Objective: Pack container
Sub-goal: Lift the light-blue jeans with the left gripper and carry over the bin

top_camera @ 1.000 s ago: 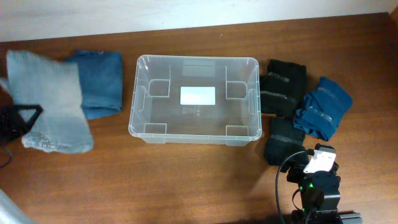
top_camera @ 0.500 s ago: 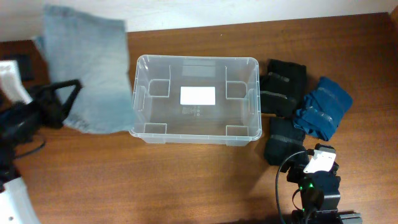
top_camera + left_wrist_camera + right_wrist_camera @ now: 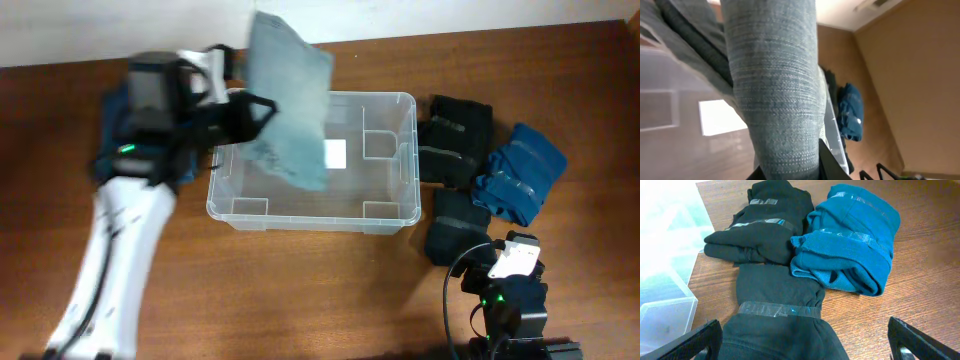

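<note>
The clear plastic container (image 3: 390, 205) sits mid-table, its white label (image 3: 335, 152) partly covered. My left gripper (image 3: 250, 108) is shut on a folded light grey-blue garment (image 3: 290, 95) and holds it hanging over the container's left half. In the left wrist view the garment (image 3: 775, 85) fills the frame between my fingers (image 3: 790, 172), with the container's bottom and label (image 3: 720, 117) below. My right gripper (image 3: 800, 340) is open at the front right, its fingers either side of a black taped bundle (image 3: 780, 325).
Right of the container lie two black bundles (image 3: 458, 135) (image 3: 455, 225) and a teal folded garment (image 3: 520, 172), also in the right wrist view (image 3: 850, 240). A darker blue folded garment (image 3: 112, 110) lies left of the container, mostly hidden by my left arm.
My left arm has swung right from the table's left side, carrying the grey-blue garment over the container. The right arm has not moved.
</note>
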Motion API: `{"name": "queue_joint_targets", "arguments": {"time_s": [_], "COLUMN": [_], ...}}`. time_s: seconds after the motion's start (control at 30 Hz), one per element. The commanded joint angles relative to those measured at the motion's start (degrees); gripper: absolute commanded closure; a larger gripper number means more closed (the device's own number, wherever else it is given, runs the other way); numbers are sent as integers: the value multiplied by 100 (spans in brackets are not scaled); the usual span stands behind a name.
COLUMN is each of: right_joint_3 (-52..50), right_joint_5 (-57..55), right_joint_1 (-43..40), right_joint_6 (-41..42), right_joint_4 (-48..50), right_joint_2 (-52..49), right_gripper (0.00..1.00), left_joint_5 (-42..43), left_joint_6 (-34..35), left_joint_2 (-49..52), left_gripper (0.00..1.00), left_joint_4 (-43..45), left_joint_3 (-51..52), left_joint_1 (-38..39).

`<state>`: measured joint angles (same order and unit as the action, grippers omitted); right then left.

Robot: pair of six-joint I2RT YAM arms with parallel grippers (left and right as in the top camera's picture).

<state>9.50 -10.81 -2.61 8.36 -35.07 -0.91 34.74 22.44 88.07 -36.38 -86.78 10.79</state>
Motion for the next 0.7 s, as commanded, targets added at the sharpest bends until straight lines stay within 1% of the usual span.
{"name": "queue_joint_targets", "arguments": {"time_s": [0.0,0.17,0.3,0.53,0.67], "right_joint_3": [-46,-46,-46,-46,-46], "right_joint_5": [-11,-11,-11,-11,-11], "right_joint_1": [-42,-42,-42,-42,-42], "right_joint_6": [-42,-42,-42,-42,-42], "right_joint_4": [0,0,0,0,0], "right_joint_2": [44,44,44,44,44], "right_gripper": [2,2,2,2,2], "left_joint_5": [-321,-728,-841,-1036,-1198], "left_joint_6": [903,1281,1342,1663,2026], "left_joint_2": [479,1027,1362,1869,2068], "left_gripper": [100,99,99,99,100], "left_joint_4": [590,946,1001,970,979], "left_joint_3": [-20,-20,-20,-17,-17], "left_joint_1": [723,1311,1650,2072,2166]}}
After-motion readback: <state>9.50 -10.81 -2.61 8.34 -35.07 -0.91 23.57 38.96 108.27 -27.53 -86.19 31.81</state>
